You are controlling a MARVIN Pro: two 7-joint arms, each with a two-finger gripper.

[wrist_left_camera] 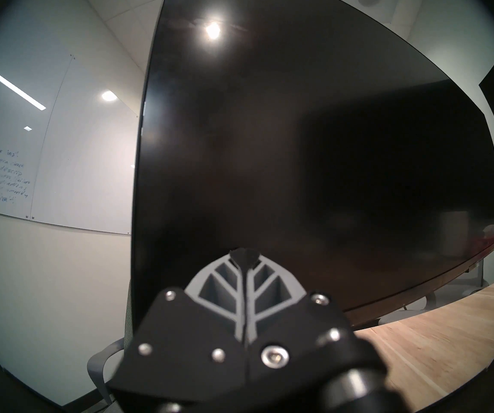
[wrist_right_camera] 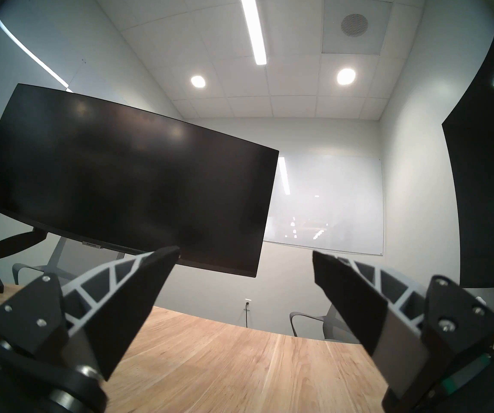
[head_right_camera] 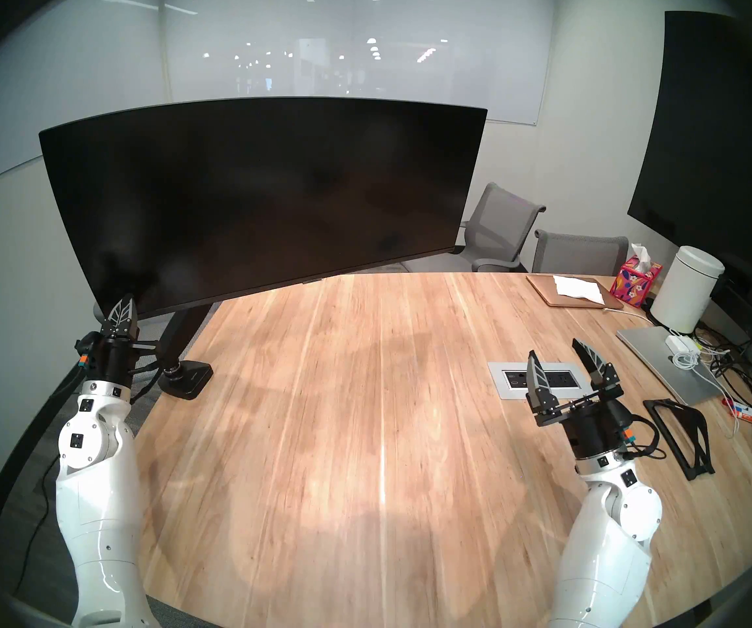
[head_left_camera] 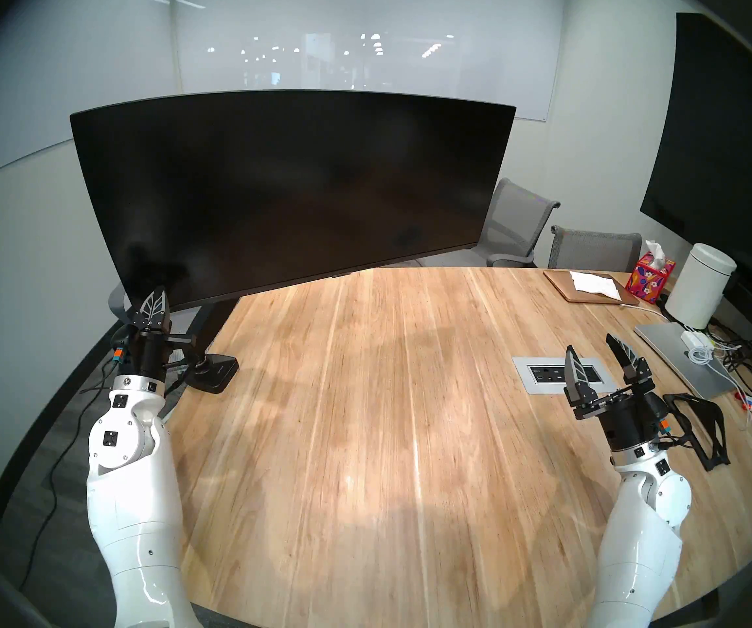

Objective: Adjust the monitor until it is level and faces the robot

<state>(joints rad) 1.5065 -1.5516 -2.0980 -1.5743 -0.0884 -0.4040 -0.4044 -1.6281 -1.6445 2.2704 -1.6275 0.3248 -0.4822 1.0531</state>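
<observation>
You're looking at a plain black monitor [head_left_camera: 292, 192] over a desk [head_left_camera: 365, 409] showing pale streaked wood grain. At two o'clock, a tissue box [head_left_camera: 649, 279] is wearing pink with bright flowers, beside a plain cream canister [head_left_camera: 700, 285]. Both grippers' fingers [head_left_camera: 574, 372] are showing grey ribbing.

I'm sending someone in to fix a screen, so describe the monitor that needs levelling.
On the wooden table, look to the far left edge, where a black arm mount is clamped. It carries the curved ultrawide monitor, tilted with its left end lower, unlike the flat wall screen on the right.

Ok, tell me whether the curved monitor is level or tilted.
Tilted: the monitor slopes, its bottom edge lower on the left gripper side.
</observation>
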